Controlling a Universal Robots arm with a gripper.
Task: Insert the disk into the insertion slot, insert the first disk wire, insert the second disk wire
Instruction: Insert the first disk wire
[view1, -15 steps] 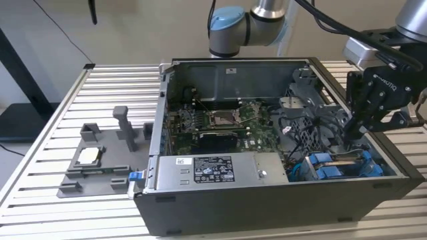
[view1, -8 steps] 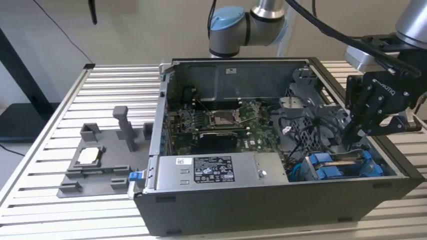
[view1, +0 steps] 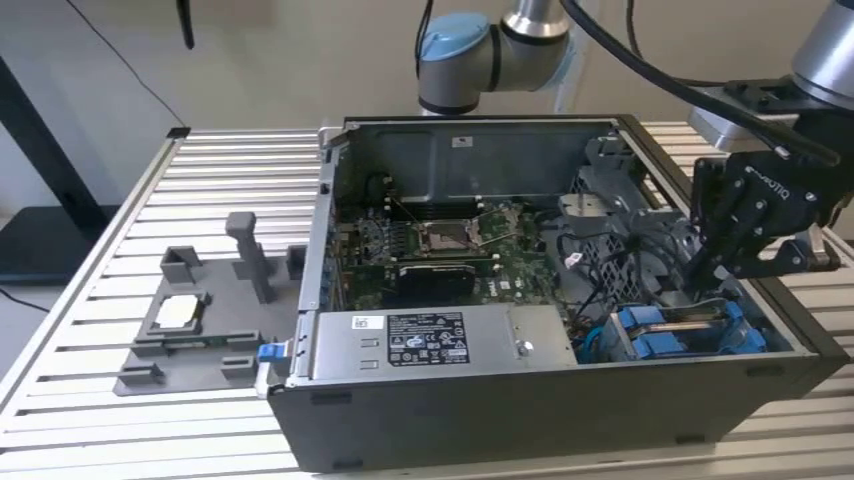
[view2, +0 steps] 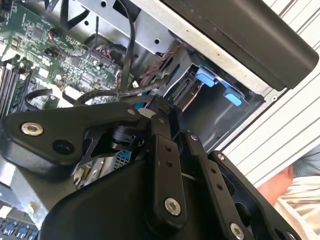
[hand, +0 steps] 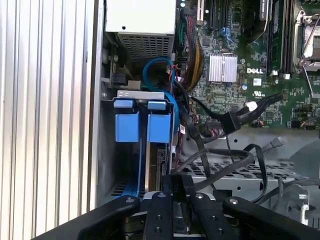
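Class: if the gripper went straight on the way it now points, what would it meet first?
Probably the disk, standing in the insertion slot just ahead of the gripper; depth is unclear.

Soft, even light comes from above the case (view1: 534, 420), whose dark front takes little of it. The worktop (view1: 80, 350) slats beside the case shine pale, and in the first wrist view they glare near white. Inside the case the motherboard (view1: 441, 240) is dimmer, with deep shade in the slot (hand: 117, 165). Shadows around the case are faint and soft-edged.
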